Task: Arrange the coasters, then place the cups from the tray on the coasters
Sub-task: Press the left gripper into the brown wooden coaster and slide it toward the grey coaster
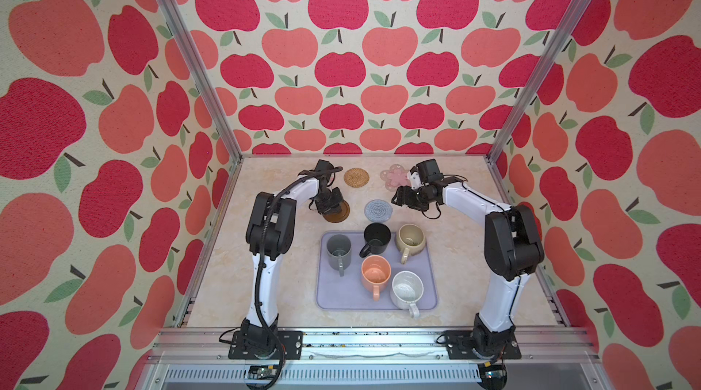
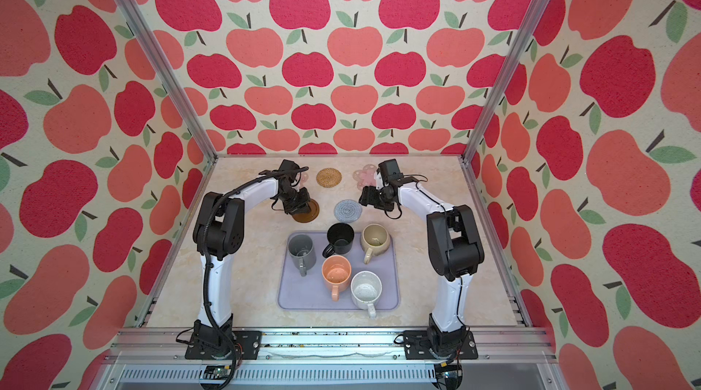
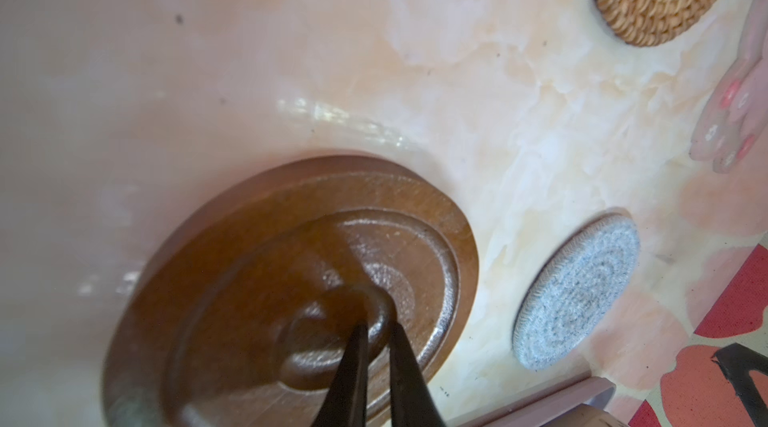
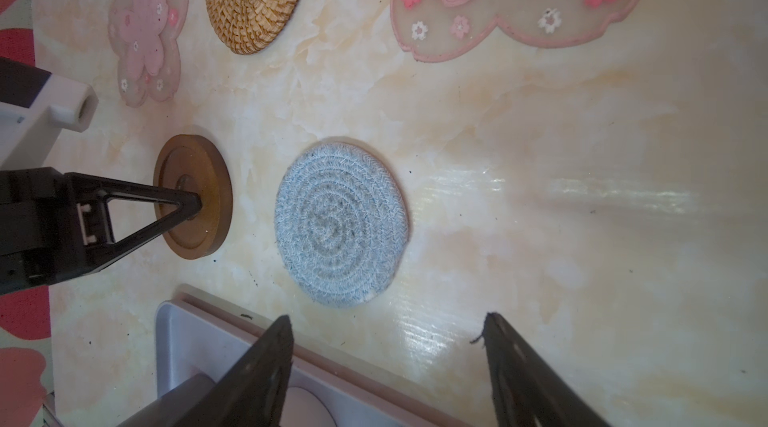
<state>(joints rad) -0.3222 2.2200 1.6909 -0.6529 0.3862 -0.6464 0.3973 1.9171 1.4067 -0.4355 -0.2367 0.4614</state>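
One brown coaster (image 3: 249,263) beneath the closed left hand (image 3: 376,329)

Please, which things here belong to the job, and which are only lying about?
Job: brown disc coaster, grey crocheted coaster, rattan coaster, pink flower coaster, second pink flower coaster, grey mug, black mug, beige mug, orange mug, white mug, lavender tray.
Only there: table, apple-print walls.

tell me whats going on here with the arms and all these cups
The left gripper, jaws shut, has its tips down on the middle of the dark brown coaster, apparently to slide it on the table. The right gripper hangs open and empty near the grey crocheted coaster. The rattan coaster and the pink flower coasters lie farther back. All five cups are on the tray, none on a coaster yet.
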